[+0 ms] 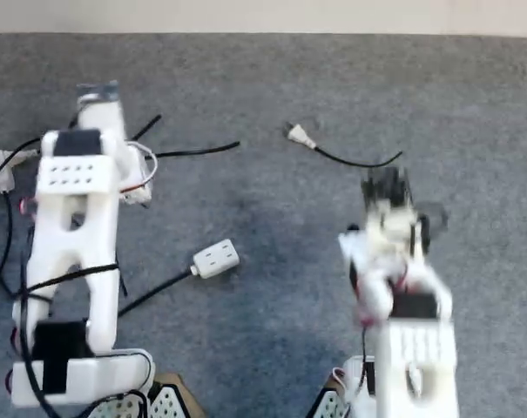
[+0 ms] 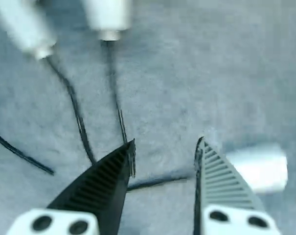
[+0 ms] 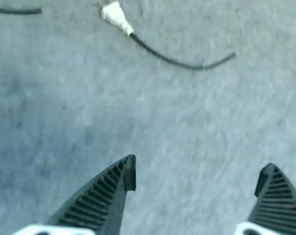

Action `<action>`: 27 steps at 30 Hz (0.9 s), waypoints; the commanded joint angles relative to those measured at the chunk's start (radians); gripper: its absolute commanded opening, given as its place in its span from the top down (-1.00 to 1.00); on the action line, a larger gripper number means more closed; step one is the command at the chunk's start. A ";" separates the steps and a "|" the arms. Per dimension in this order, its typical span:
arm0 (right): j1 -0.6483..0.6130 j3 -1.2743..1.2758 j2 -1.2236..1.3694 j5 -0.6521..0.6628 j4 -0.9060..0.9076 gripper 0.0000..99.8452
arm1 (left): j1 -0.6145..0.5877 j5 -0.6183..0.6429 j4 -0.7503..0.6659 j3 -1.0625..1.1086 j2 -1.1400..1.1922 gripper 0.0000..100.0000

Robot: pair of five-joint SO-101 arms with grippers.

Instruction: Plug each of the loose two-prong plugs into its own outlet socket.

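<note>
Though poised by two white black-corded plugs (image 2: 106,19), grips nothing w/ left gripper (image 2: 165,144), fingers (image 2: 108,176) apart. Same w/ right gripper (image 3: 199,169): spread wide, facing white two-prong plug (image 3: 116,14) on grey carpet (image 3: 211,122); white outlet block (image 1: 216,258) btwn arms.

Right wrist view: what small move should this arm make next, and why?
Probably ease the right arm forward toward the loose plug: its jaws stand wide open over the carpet, holding nothing, while the plug lies ahead, untouched, cord trailing.
</note>
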 commanded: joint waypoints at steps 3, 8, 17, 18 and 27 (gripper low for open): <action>0.001 -0.670 0.782 0.100 -0.036 0.26 | -0.030 0.222 -0.321 0.344 -0.127 0.59; 0.002 -1.259 1.360 0.319 0.127 0.26 | -0.036 0.256 -0.574 0.599 -0.202 0.59; 0.050 -2.144 2.046 0.689 0.478 0.26 | -0.030 0.256 -0.589 0.656 -0.263 0.59; 0.065 -2.232 2.097 0.736 0.518 0.27 | -0.030 0.256 -0.589 0.656 -0.263 0.59; 0.107 -2.635 2.447 0.934 0.667 0.65 | -0.030 0.256 -0.589 0.661 -0.263 0.59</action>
